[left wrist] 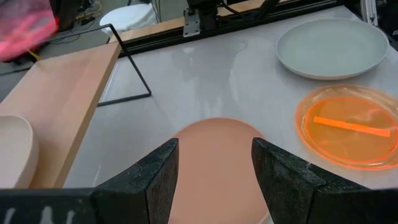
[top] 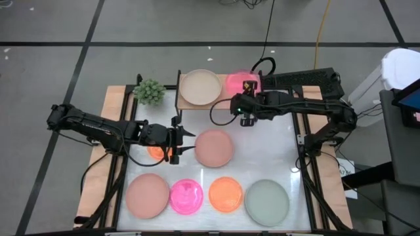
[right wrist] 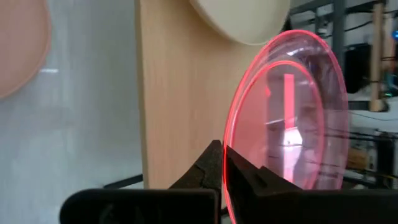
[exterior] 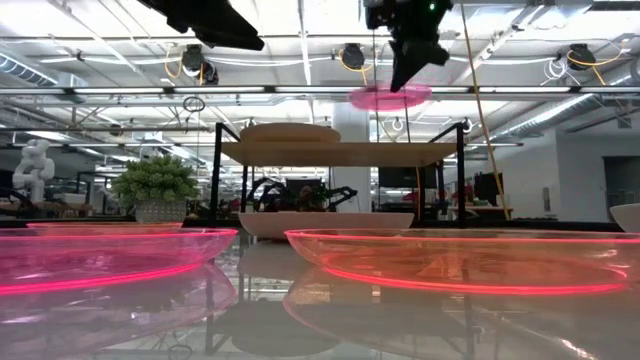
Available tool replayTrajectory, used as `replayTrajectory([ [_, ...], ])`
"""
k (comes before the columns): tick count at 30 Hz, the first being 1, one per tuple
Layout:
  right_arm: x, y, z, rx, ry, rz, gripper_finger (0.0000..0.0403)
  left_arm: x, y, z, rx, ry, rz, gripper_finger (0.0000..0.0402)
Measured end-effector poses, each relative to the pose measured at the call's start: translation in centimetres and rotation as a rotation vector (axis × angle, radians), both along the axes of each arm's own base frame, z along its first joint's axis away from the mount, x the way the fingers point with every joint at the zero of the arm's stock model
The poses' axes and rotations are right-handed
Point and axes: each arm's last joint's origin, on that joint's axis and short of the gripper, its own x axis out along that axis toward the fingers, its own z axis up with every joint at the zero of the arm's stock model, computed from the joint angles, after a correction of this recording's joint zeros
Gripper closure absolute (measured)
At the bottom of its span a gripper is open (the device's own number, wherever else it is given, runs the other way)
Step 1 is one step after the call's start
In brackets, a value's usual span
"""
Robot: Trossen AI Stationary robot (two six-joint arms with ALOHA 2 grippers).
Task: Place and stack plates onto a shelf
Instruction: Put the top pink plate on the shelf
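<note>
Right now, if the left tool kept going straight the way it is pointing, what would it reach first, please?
Most likely the dusty pink plate at mid-table: the open left tool points straight at it, its far rim showing between the fingers. The tool rides well above the table, so it might pass over the rim instead.

A robotics lab in a large open hall. Ceiling pipes [exterior: 300,90] and strip lights run overhead. Cables [top: 319,33] trail across the grey floor [top: 52,72] around the table [top: 269,151].
</note>
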Motion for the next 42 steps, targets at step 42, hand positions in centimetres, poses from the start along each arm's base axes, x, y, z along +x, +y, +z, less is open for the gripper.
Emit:
replayTrajectory([
  [42, -0.5, -4.0, -5.0, 0.165, -0.047, -0.054, 0.0403, 0.0, 0.0, 0.0, 0.001, 0.004, 0.0, 0.0192],
])
